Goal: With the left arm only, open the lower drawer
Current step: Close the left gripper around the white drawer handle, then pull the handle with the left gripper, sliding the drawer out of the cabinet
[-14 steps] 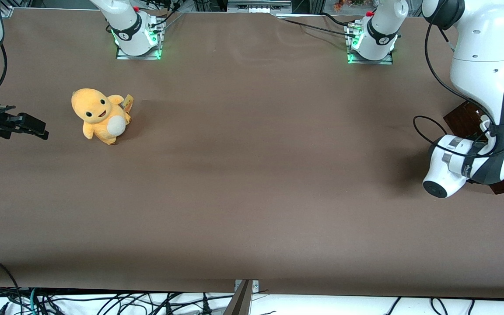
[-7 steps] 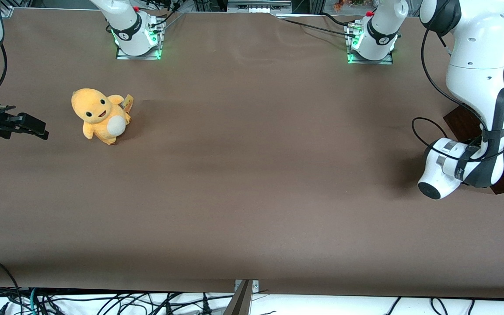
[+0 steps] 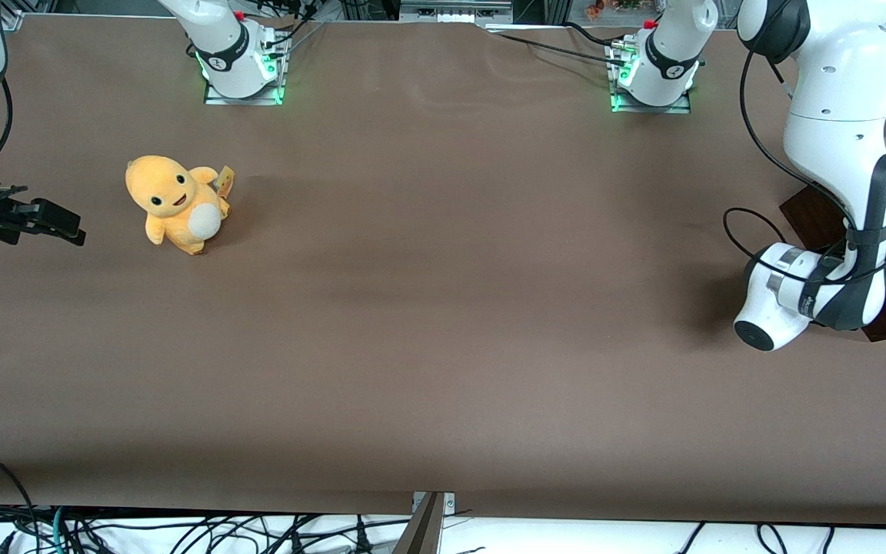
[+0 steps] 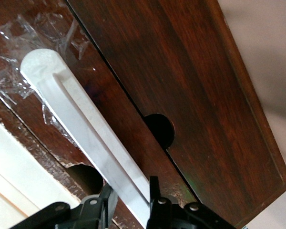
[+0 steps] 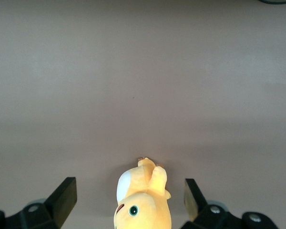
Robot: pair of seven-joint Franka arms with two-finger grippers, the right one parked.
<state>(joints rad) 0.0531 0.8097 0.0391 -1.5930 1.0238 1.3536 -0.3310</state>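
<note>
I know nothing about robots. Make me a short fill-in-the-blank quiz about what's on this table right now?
1. The gripper has its fingers on either side of the drawer's ____ bar handle.
2. The lower drawer front is made of dark reddish-brown ____.
3. Toward the parked arm's end of the table sits a ____ plush toy.

Missing words: white; wood; yellow

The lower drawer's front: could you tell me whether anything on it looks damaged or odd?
Yes. Crinkled clear tape lies around the white handle on the lower drawer, suggesting a makeshift fix. The claw straddles the handle.
</note>
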